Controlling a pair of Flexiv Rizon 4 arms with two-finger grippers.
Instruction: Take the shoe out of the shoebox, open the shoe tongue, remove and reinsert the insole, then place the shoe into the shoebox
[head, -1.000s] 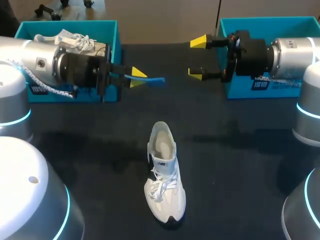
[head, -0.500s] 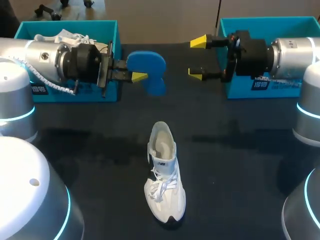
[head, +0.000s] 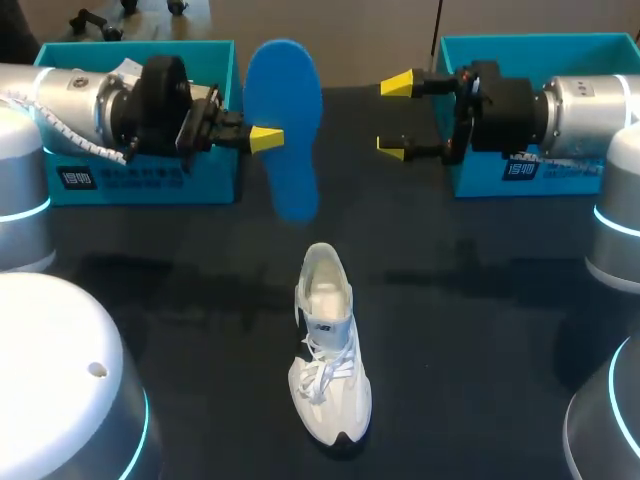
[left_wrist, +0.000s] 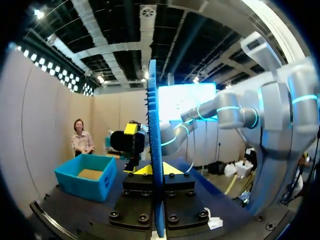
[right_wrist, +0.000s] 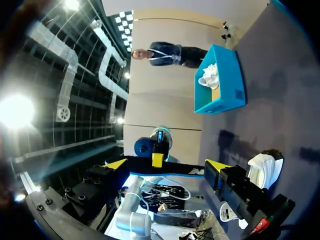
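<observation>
The left gripper (head: 262, 140), clamped on the flat blue foam insole (head: 283, 120), had just turned it from edge-on to broadside at upper centre, probably for reinsertion into the white lace-up sneaker (head: 328, 350) at lower centre; the right gripper (head: 397, 115) stood open, empty.

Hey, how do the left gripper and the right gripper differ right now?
The left gripper is shut on the blue insole; the right gripper is open and empty. The left gripper is nearly closed up; the right gripper is spread wide. Both have yellow tips, hang above the table and point toward each other.
</observation>
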